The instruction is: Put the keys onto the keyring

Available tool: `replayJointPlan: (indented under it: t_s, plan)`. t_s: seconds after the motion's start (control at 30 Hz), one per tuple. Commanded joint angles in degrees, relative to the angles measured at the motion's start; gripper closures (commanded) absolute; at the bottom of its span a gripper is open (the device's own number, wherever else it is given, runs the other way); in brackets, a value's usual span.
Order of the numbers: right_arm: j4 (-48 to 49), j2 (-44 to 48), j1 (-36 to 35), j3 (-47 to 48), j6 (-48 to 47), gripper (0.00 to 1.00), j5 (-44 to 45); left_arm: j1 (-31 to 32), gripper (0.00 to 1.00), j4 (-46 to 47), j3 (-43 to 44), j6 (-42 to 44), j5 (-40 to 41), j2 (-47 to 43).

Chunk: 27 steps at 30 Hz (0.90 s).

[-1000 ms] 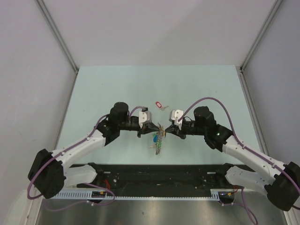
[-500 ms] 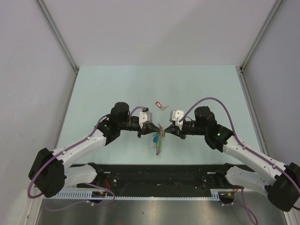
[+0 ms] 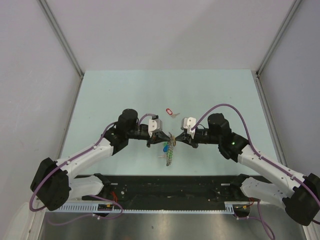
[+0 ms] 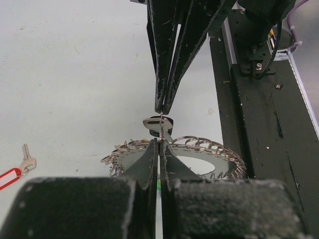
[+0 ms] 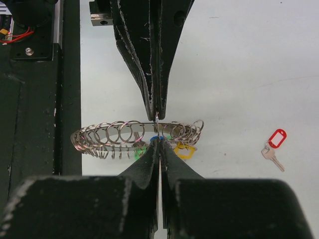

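Observation:
My two grippers meet tip to tip in mid-table, both shut. The keyring (image 3: 169, 152), a grey hoop crowded with small split loops (image 5: 114, 133), hangs between them with green (image 5: 140, 149), blue and yellow (image 5: 183, 149) tags. My left gripper (image 4: 160, 143) pinches the hoop's upper edge (image 4: 199, 145). My right gripper (image 5: 158, 140) faces it, and in the left wrist view its fingertips (image 4: 164, 99) pinch the thin wire loop of a black-tagged key (image 4: 158, 123). A red-tagged key (image 3: 170, 112) lies loose on the table behind the grippers.
The black base rail (image 3: 170, 184) runs along the near edge, just in front of the hanging hoop. White walls and metal posts enclose the pale green tabletop (image 3: 125, 95). The red-tagged key (image 5: 275, 140) also shows right of my right gripper and at the lower left (image 4: 10, 177).

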<state>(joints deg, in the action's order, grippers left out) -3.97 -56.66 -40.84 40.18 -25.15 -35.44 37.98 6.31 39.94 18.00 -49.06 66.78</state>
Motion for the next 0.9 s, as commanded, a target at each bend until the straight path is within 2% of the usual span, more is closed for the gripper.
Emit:
replayJointPlan:
  t_s: [0.0, 0.87]
  plan:
    - [2.83, 0.06, 0.15, 1.13, -0.25, 1.00, -1.03, 0.26, 1.00, 2.92, 1.72, 0.19, -3.06, -0.07]
    - [1.68, 0.76, -0.38, 1.12, -0.43, 1.00, -1.21, 0.26, 1.00, 3.54, 1.45, -0.60, -1.13, -0.25]
